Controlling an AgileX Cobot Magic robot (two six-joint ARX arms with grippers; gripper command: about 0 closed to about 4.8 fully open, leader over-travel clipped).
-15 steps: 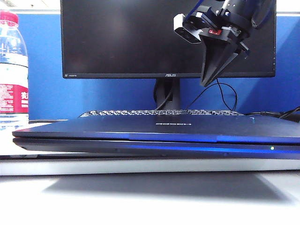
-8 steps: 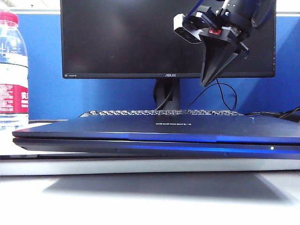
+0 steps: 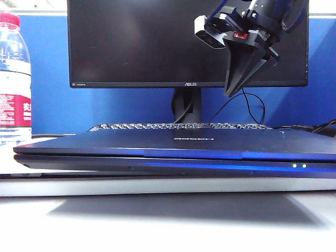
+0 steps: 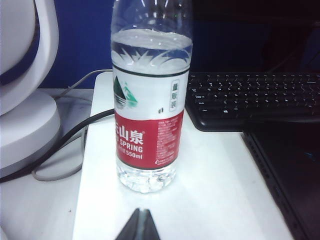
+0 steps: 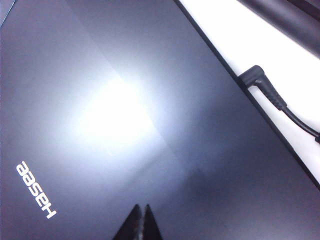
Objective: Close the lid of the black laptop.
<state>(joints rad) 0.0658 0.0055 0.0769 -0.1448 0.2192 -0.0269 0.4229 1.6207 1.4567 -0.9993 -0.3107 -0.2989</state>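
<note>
The black laptop (image 3: 157, 166) lies flat on the white desk with its lid (image 3: 173, 143) folded down onto the base. In the right wrist view the lid (image 5: 125, 115) fills the frame, its white logo off to one side. My right gripper (image 3: 229, 93) hangs shut well above the lid's right half, apart from it, and its tips (image 5: 142, 205) point down at the shell. My left gripper (image 4: 142, 210) is shut and empty over the white desk, just short of a water bottle (image 4: 150, 110). A corner of the laptop (image 4: 295, 175) shows beside it.
A large ASUS monitor (image 3: 157, 42) stands behind, with a separate black keyboard (image 3: 178, 126) at its foot. The water bottle (image 3: 13, 79) stands at the far left. A power plug (image 5: 262, 87) and cable lie beside the lid. A white rounded stand (image 4: 25, 125) and cables sit near the bottle.
A second green light has come on at the laptop's front edge. The right gripper hangs where it was, and the lid stays down.
</note>
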